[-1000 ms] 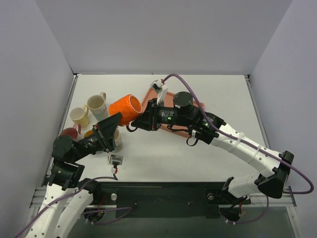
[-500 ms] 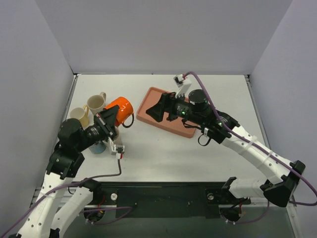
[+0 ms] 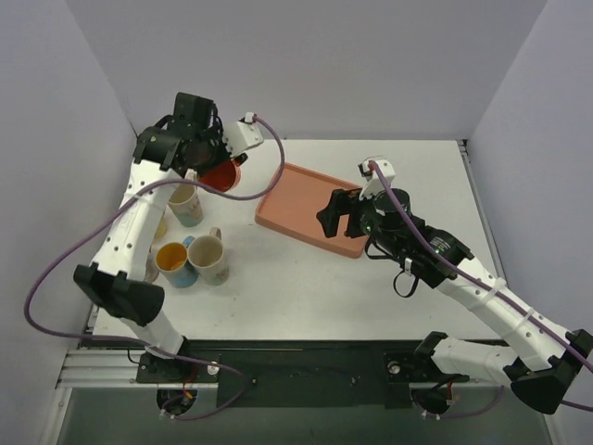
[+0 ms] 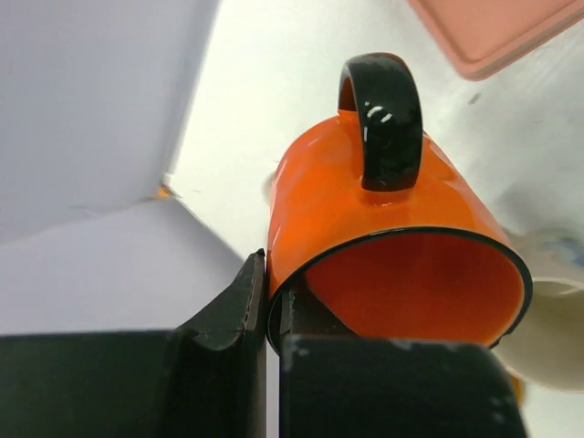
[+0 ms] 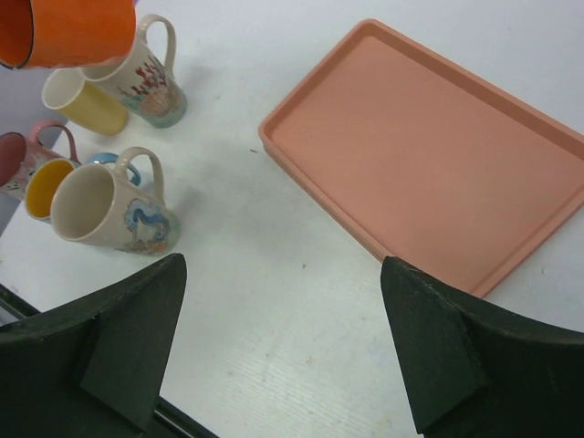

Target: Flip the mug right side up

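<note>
An orange mug (image 4: 383, 228) with a black handle (image 4: 388, 119) hangs in the air at the back left, over the other mugs. It is tilted, its mouth toward the wrist camera. My left gripper (image 4: 272, 283) is shut on its rim, one finger inside and one outside. From above, the orange mug (image 3: 220, 174) shows just under the raised left gripper (image 3: 206, 159). It also shows at the top left corner of the right wrist view (image 5: 73, 27). My right gripper (image 5: 283, 319) is open and empty above the table, near the tray's front edge (image 3: 326, 215).
A salmon tray (image 3: 306, 209) lies mid-table. Several mugs stand at the left: a cream mug (image 3: 208, 257), a yellow-lined mug (image 3: 173, 259), a floral mug (image 3: 185, 204). A pale yellow mug (image 5: 82, 100) and a pink mug (image 5: 18, 160) show in the right wrist view.
The right gripper let go of the orange mug, opened and drew back to the right. The left gripper shut on the rim and swung the mug to the back left.
</note>
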Tool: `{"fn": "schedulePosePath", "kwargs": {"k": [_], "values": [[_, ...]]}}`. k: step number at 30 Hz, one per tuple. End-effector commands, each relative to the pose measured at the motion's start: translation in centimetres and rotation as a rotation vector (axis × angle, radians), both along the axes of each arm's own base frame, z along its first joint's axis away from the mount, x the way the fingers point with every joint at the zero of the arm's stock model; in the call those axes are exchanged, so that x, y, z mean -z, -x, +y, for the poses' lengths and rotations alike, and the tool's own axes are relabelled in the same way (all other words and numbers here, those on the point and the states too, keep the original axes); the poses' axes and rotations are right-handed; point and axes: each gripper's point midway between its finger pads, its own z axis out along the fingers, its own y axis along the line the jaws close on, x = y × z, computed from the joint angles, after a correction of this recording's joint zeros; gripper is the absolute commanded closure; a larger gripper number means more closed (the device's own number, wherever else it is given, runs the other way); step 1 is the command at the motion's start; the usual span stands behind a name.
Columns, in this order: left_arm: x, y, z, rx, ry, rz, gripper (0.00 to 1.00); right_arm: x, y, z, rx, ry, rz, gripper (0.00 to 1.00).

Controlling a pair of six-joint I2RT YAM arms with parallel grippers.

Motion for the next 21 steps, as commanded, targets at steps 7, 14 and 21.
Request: {"fn": "schedulePosePath", "kwargs": {"k": [7,14,21], "values": [[9.5,-1.2,1.6,-0.502,0.305,0.502,1.00,1.5,0.2,-2.7,0.066,0.061,-0.005,0.18],[16.3,-3.1,2.4,-0.618,0.315,0.673,1.00,3.2,0.3,-3.2,0.079,0.082,0.020,0.18],[21.3,-3.8,3.6,-0.655,0.248,0.693,1.00,3.8,0.4,-3.4,0.080,0.092,0.029,0.18]]}}
